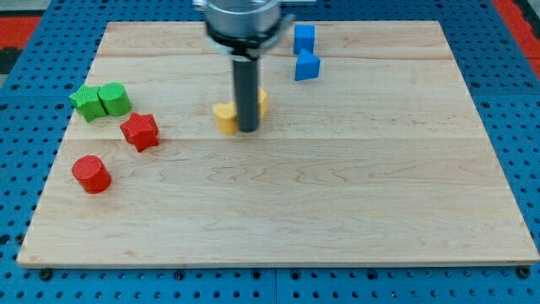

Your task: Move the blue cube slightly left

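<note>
A blue cube (304,38) sits near the view's top, right of centre, on the wooden board (337,194). A second blue block (307,66) with a slanted shape lies just below it. My tip (248,129) stands at the board's upper middle, well down and to the left of both blue blocks. It touches or nearly touches a yellow block (225,116) on its left. Another yellow block (262,101) peeks out behind the rod on its right.
At the view's left lie a green star-like block (86,101), a green cylinder (114,99), a red star (140,130) and a red cylinder (91,173). Blue pegboard surrounds the board.
</note>
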Controlling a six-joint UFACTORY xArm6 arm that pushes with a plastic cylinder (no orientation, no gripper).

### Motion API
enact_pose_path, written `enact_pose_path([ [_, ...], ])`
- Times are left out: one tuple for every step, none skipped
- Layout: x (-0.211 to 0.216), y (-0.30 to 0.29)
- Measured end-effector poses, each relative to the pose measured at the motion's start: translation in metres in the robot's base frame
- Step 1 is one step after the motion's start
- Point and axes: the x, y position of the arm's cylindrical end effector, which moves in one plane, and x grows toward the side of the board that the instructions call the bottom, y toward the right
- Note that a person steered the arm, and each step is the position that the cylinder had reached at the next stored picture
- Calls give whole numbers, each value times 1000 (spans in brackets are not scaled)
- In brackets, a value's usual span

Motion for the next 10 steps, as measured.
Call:
enact_pose_path([
  [-2, -25],
  [-5, -25],
  [24, 36],
  [-23, 126],
  [-110, 227],
  [-199, 292],
  [-224, 226],
  [-201, 143],
  [-158, 113],
  [-103, 130],
])
